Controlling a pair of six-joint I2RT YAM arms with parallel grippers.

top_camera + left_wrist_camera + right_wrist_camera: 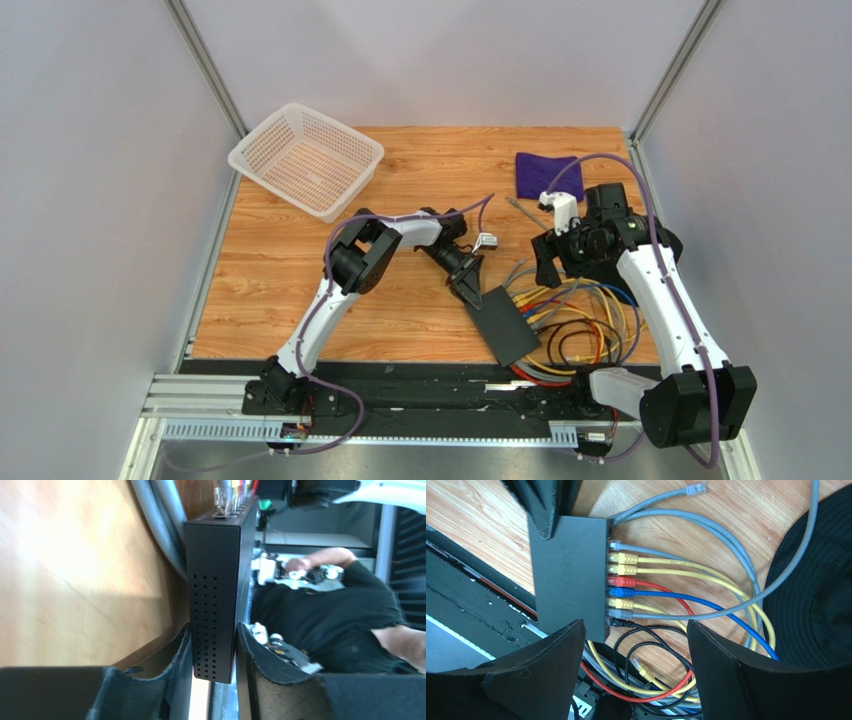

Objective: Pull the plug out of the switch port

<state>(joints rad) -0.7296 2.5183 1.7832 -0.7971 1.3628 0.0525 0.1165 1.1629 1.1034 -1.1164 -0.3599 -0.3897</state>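
At the rear left of the table point(280, 300), a white mesh basket point(305, 160) sits well apart from the work and has no evident part in this step. Toward the centre, the left gripper point(468, 288) reaches down to the far short end of the switch point(505, 322), which lies near the front edge of the table, between the two arms. The left wrist view shows its fingers point(182, 647) pressed against opposite faces of the switch, so the left gripper is clamped on it. The probable purpose is to anchor the box so that it does not slide when a plug is drawn. Along the right long edge of the switch, a row of plugs point(623, 582) is seated in this order: grey, yellow, yellow, red, blue, yellow, grey, black. Their cables point(590, 300) loop out to the right. The right gripper point(636, 630) hangs above this row with its jaws spread wide and nothing between them, placed to close on a plug. Which plug it targets cannot be determined from these views. One grey cable ends in a loose clear plug point(696, 487) that lies on the wood, out of any port. At far right, a black cap point(816, 580) lies beside the cables, and a purple cloth point(545, 175) lies at the rear.
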